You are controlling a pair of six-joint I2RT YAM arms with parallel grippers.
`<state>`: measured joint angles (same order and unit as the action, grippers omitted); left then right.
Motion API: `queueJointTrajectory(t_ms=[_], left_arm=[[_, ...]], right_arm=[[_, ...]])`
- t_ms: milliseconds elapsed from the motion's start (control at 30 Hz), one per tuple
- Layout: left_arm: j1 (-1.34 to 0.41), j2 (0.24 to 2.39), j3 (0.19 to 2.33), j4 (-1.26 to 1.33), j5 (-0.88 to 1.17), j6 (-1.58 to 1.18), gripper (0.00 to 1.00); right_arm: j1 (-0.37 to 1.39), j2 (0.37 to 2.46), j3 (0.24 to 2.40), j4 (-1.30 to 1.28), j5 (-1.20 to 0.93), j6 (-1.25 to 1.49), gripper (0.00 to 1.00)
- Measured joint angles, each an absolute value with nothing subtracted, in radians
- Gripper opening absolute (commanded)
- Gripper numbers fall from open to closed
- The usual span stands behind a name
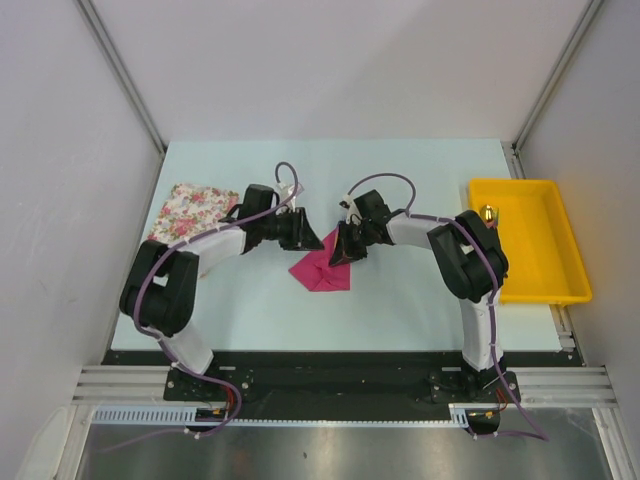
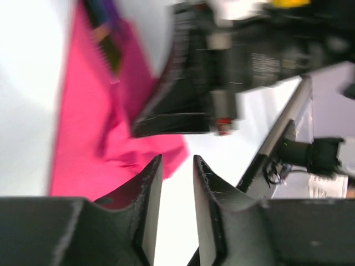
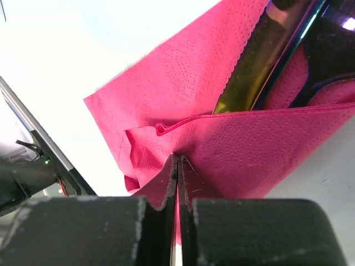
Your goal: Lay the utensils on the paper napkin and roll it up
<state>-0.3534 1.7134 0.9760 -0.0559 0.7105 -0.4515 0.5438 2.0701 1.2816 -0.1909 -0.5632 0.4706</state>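
The magenta paper napkin (image 1: 322,270) lies partly folded at the middle of the table. My right gripper (image 1: 340,256) is shut on a folded flap of it; in the right wrist view the tips (image 3: 177,159) pinch the pink paper (image 3: 183,83). A yellow-orange utensil (image 3: 249,66) and a dark purple one (image 3: 333,39) lie inside the fold, partly covered. My left gripper (image 1: 310,238) hovers at the napkin's far left edge, open with a narrow gap and empty (image 2: 176,162). The left wrist view is blurred; it shows the napkin (image 2: 89,138) and utensil ends (image 2: 105,27).
A white floral cloth (image 1: 195,208) lies at the far left of the table. A yellow tray (image 1: 545,270) stands at the right edge with a small object (image 1: 487,212) in its far left corner. The two grippers are close together over the napkin.
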Motion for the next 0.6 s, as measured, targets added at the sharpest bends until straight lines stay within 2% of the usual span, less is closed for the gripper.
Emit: queueJointTrajectory(t_ms=[100, 333, 600], left_arm=[[-0.382, 1.684, 0.973, -0.02, 0.748, -0.444, 0.22], [-0.459, 1.763, 0.936, 0.074, 0.772, -0.492, 0.14], [-0.464, 1.908, 0.95, 0.076, 0.719, -0.506, 0.03]], right_arm=[[0.542, 2.072, 1.283, -0.192, -0.569, 0.47, 0.0], [0.529, 2.085, 1.287, -0.188, -0.609, 0.47, 0.0], [0.526, 2.085, 1.287, -0.185, -0.619, 0.469, 0.0]])
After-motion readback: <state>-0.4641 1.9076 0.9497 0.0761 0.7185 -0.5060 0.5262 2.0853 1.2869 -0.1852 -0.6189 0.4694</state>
